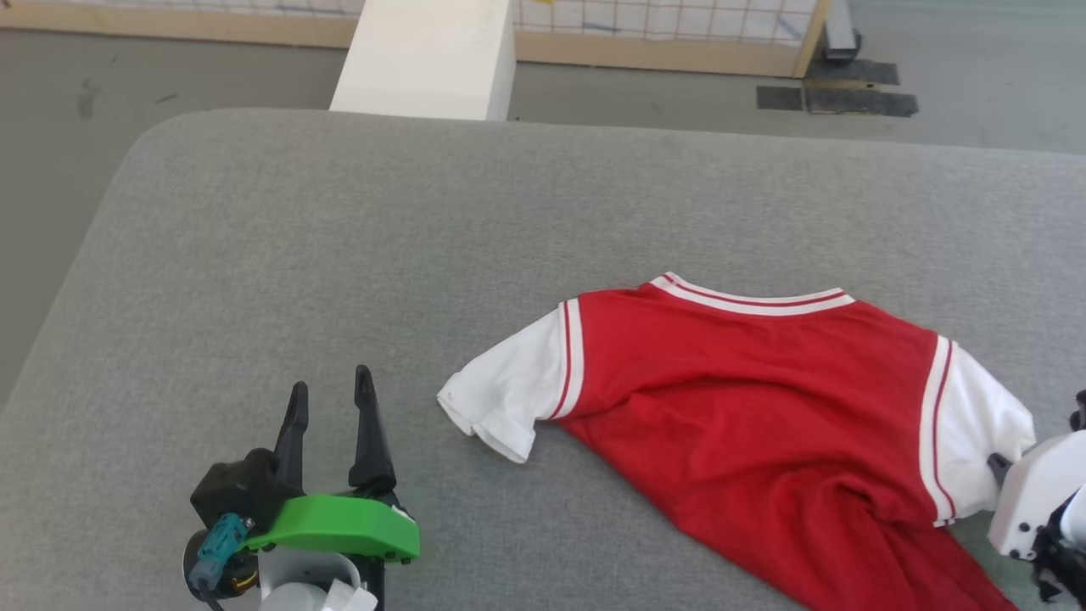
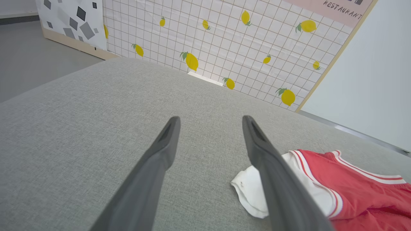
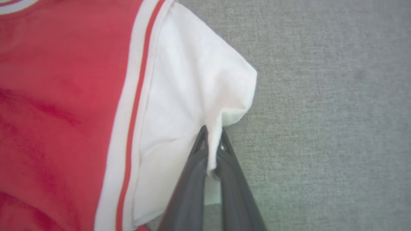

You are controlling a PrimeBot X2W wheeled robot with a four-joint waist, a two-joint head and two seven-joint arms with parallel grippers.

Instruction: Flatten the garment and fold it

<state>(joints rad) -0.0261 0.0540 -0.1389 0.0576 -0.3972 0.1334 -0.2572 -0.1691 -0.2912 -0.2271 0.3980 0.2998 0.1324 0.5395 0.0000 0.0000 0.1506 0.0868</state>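
1. The counter [image 1: 339, 255] is a broad slab covered in grey woven cloth, and its far-left corner is rounded.
2. The garment [image 1: 747, 399] lies directly on this cloth, toward the near right, with its striped collar [image 1: 751, 299] pointing to the far edge.
3. Its red body is creased and slants toward the near right, running past the bottom edge of the head view.
4. The white left sleeve [image 1: 505, 390] rests flat on the cloth, spread outward.
5. The white right sleeve [image 1: 976, 416] is puckered into a narrow fold at its outer edge.
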